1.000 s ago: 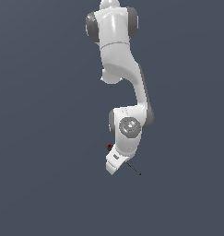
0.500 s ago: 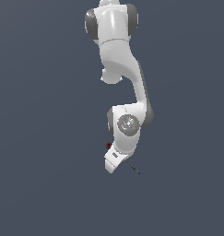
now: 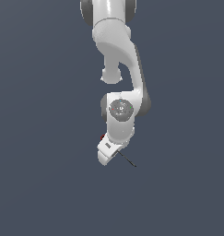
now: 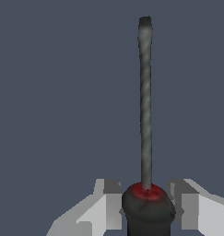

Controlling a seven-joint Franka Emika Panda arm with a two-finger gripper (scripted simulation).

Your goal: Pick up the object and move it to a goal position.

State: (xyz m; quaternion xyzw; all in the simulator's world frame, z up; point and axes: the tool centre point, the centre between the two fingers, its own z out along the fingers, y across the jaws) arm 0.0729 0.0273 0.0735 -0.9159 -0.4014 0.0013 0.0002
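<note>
tool (image 4: 145, 203) fingers sit on either side of the screwdriver (image 4: 145, 115) handle, seemingly pinching it, though contact is hard to confirm, so the long thin shaft sticking out could swing and twist the handle loose in transit.

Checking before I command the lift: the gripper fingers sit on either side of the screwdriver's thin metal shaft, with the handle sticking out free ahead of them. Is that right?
Not quite. In the wrist view the gripper has its fingers on either side of the red-and-black handle of the screwdriver, and the thin dark shaft is what sticks out free ahead of them.
</note>
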